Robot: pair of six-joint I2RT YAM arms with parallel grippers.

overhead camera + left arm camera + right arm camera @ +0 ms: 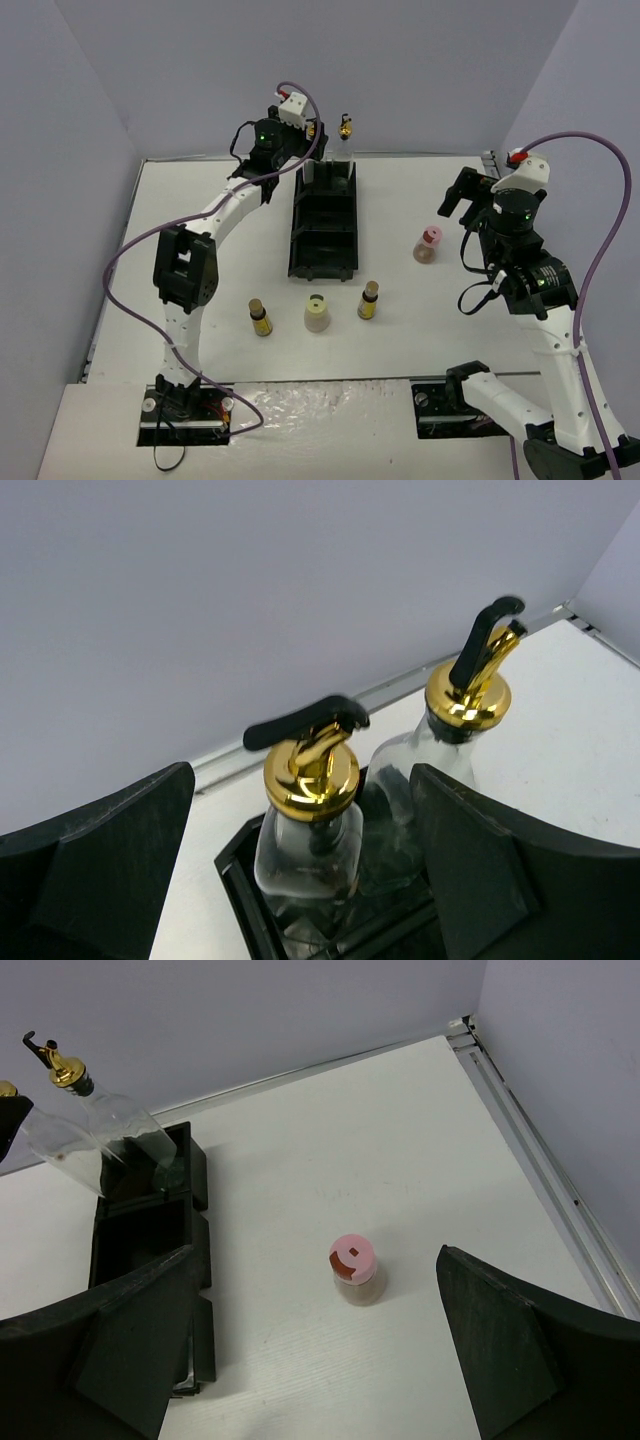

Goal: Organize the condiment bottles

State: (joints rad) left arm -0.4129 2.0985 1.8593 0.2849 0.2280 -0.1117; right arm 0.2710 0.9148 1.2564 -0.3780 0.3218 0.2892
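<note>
Two tall clear condiment bottles with gold pourer tops stand at the far end of the black tray point(323, 250). Both are in the end compartment, side by side. My left gripper point(300, 810) is open and straddles the nearer bottle, with a gap on each side. The pink-capped bottle point(353, 1265) stands upright on the table right of the tray, and my right gripper point(315, 1320) hangs wide open above it, holding nothing. Two short amber bottles point(261, 318) point(368, 300) and a cream one point(317, 313) stand in front of the tray.
The tray's nearer compartments point(140, 1235) look dark, and I cannot make out anything in them. A metal rail point(530, 1150) runs along the table's right edge by the side wall. The back wall stands close behind the tall bottles.
</note>
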